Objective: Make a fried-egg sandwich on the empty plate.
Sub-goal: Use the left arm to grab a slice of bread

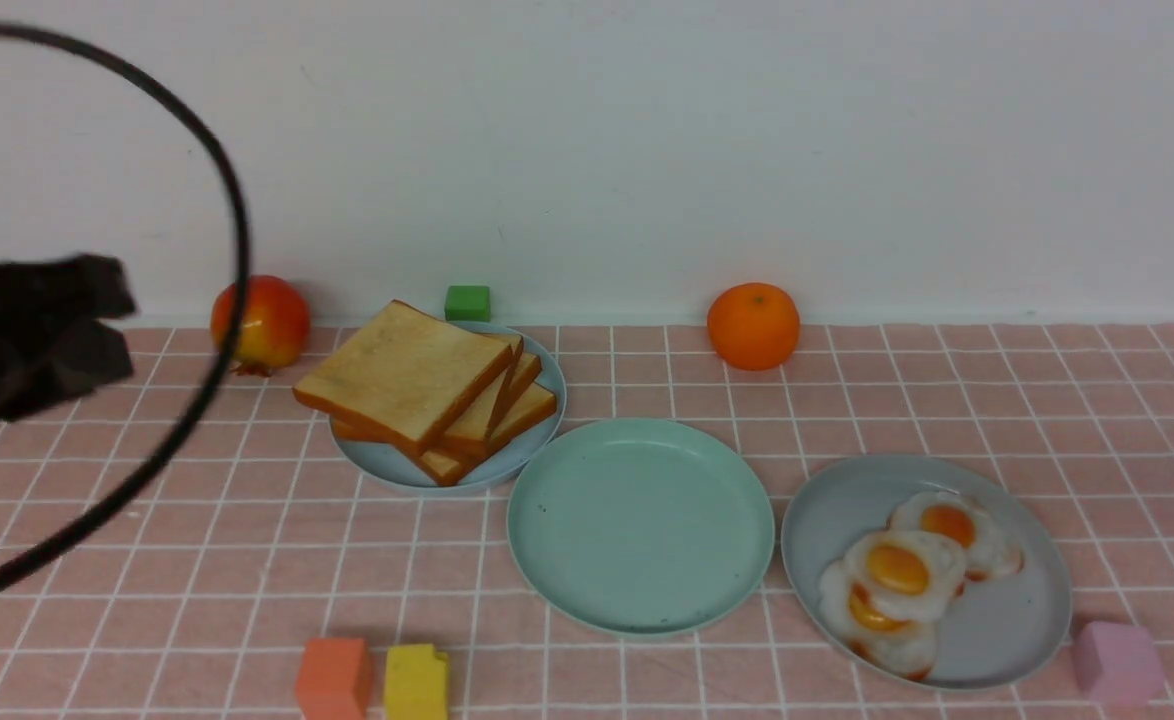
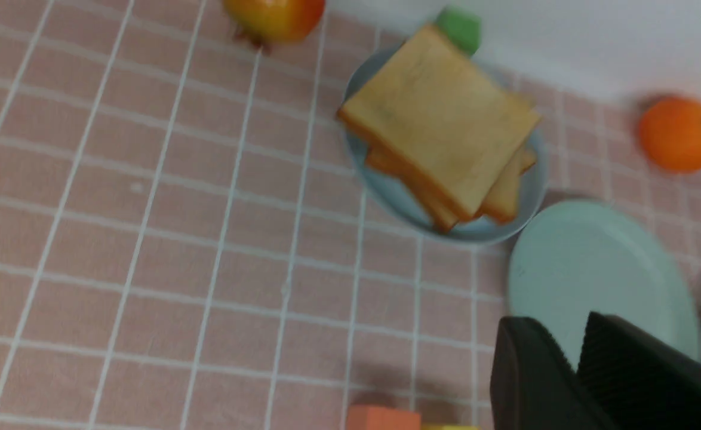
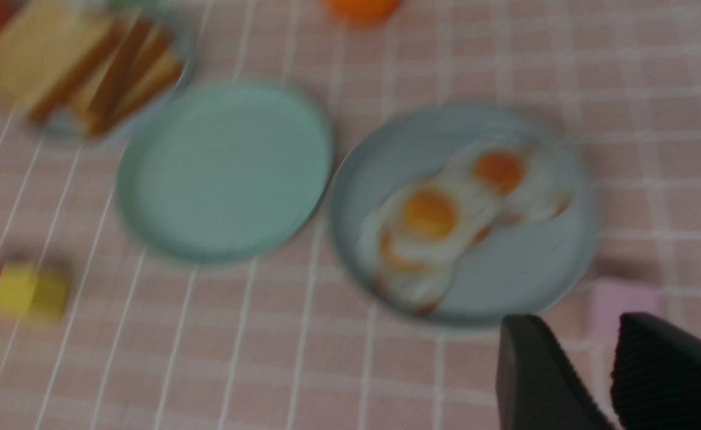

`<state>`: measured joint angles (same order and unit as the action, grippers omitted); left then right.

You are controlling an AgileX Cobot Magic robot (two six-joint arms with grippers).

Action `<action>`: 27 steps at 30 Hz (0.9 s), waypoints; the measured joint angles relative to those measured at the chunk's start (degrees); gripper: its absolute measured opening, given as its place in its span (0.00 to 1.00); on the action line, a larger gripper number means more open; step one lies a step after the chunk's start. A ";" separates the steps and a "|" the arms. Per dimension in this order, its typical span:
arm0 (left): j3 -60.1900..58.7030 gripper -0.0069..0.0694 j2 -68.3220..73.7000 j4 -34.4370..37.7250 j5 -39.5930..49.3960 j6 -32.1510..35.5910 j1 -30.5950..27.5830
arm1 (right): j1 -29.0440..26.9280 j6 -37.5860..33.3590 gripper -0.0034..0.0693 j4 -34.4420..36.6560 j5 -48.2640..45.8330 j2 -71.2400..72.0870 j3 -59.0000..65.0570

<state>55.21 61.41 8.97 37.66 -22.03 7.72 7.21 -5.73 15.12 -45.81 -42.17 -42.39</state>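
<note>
Above the tiled surface (image 1: 277,560), the left gripper (image 2: 583,349) has its fingertips parted with nothing between them. Over on the other side, the right gripper (image 3: 586,352) is open too, its fingertips apart around bare air.

Outward from them, the empty plate (image 1: 642,525), round and mint green with a low rim, sits in the middle with nothing in it. No sandwich is put together on it; the makings lie in the containers on either side.

To its left and farther back, the pale blue plate (image 1: 547,425) carries toast slices (image 1: 407,375) in an untidy pile, the top one tilted and jutting over the rim (how many lie beneath is hard to tell). To its right, the grey-blue plate (image 1: 1007,630) holds three fried eggs (image 1: 904,572), overlapping in a row, the middle one lying partly on the nearest.

Around the plates stand a red and yellow fruit (image 1: 265,320), a green block (image 1: 468,303) and an orange (image 1: 753,326) at the back; nearer are an orange block (image 1: 334,678), a yellow block (image 1: 416,682) and a pink block (image 1: 1118,663).
</note>
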 joint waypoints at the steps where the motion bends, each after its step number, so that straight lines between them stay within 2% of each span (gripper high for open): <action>1: 0.43 0.33 1.69 0.00 0.55 0.00 0.00 | 0.72 -1.65 0.38 1.73 -0.99 -0.72 0.00; 7: 7.75 0.36 14.73 -1.09 4.98 1.44 0.00 | 3.83 -5.63 0.38 8.49 -4.09 -4.48 0.00; 12: 14.16 0.41 22.59 0.19 6.72 5.17 -0.54 | 3.96 -6.28 0.38 9.83 -4.95 -5.07 0.00; 16: 19.27 0.46 29.89 8.71 7.40 10.61 -5.57 | 3.96 -6.35 0.38 9.94 -5.05 -5.07 0.00; 19: 21.41 0.47 34.17 18.33 7.76 17.87 -10.26 | 3.96 -6.41 0.38 9.95 -5.16 -5.07 0.00; 20: 21.76 0.47 35.91 23.75 7.80 22.51 -12.00 | 3.96 -6.41 0.38 9.95 -5.16 -5.07 0.00; 21: 21.84 0.47 36.48 24.50 7.80 22.51 -12.52 | 3.96 -6.41 0.38 9.95 -5.16 -5.07 0.00; 22: 21.89 0.47 38.18 29.55 7.95 28.11 -13.88 | 3.96 -6.41 0.38 9.95 -5.16 -5.07 0.00; 24: 21.92 0.47 40.97 35.66 8.17 33.95 -15.55 | 3.96 -6.41 0.38 10.00 -5.16 -5.07 0.00; 27: 21.99 0.49 45.51 41.70 8.13 37.74 -17.38 | 3.96 -6.41 0.38 10.58 -5.16 -5.07 0.00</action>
<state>77.21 106.93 50.68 45.79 15.71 -9.67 11.17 -12.14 25.71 -50.97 -47.24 -42.39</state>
